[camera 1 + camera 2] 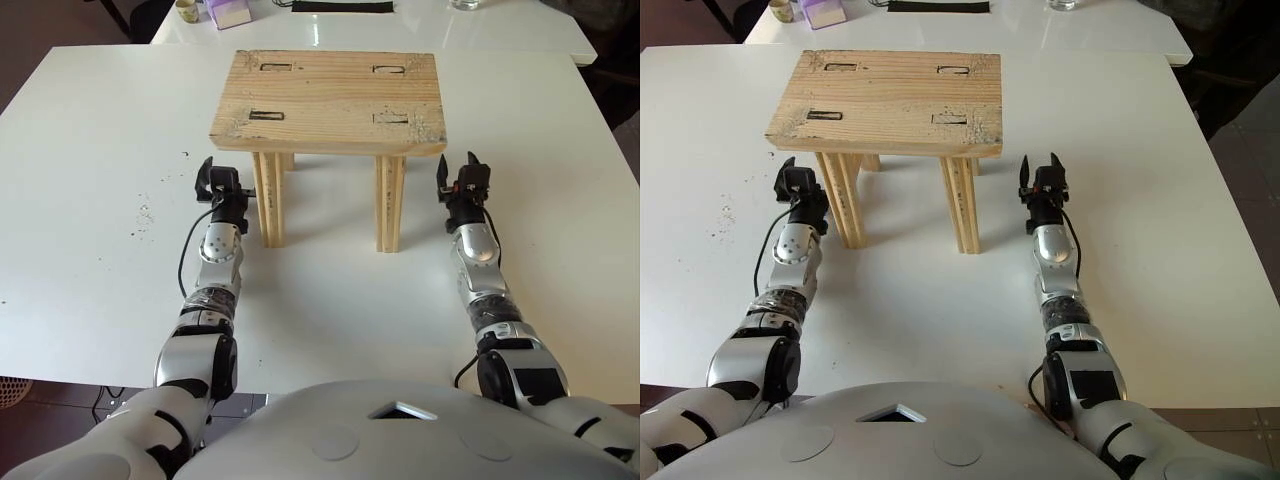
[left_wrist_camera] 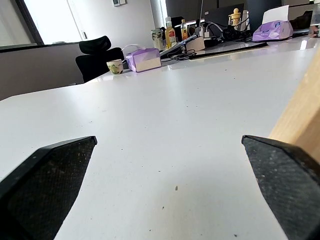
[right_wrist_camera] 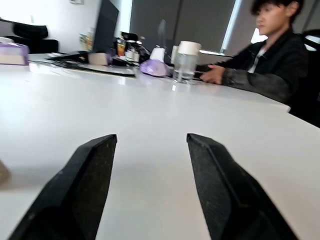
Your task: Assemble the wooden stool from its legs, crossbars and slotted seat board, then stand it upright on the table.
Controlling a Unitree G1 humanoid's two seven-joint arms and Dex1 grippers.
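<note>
Centrally, eye views, stool: the assembled stool [image 1: 330, 95] is seen upright on the white table [image 1: 90, 230], with the slotted seat board on top and the legs down.
Eye views, containers: a cup [image 1: 186, 10] and a purple tissue box [image 1: 232, 12] are set on the far table [image 1: 420, 30], at its left; the cup's contents cannot be made out.
Eye views, left arm: the forearm is stretched forward and the left gripper [image 1: 222, 176] is held low just left of the near left leg [image 1: 268, 200], spread wide and empty.
Eye views, right arm: the forearm is stretched forward and the right gripper [image 1: 458, 168] is held right of the near right leg [image 1: 390, 205], apart from it, parted and empty.
Left wrist view, gripper: bare tabletop is seen between the wide fingers [image 2: 47, 185]; the leg is close beside one, and contact cannot be judged.
Right wrist view, gripper: only tabletop is seen between the parted fingers [image 3: 80, 185].
Right wrist view, containers: a clear glass [image 3: 184, 67] is seen on the far table; what it holds cannot be told.
</note>
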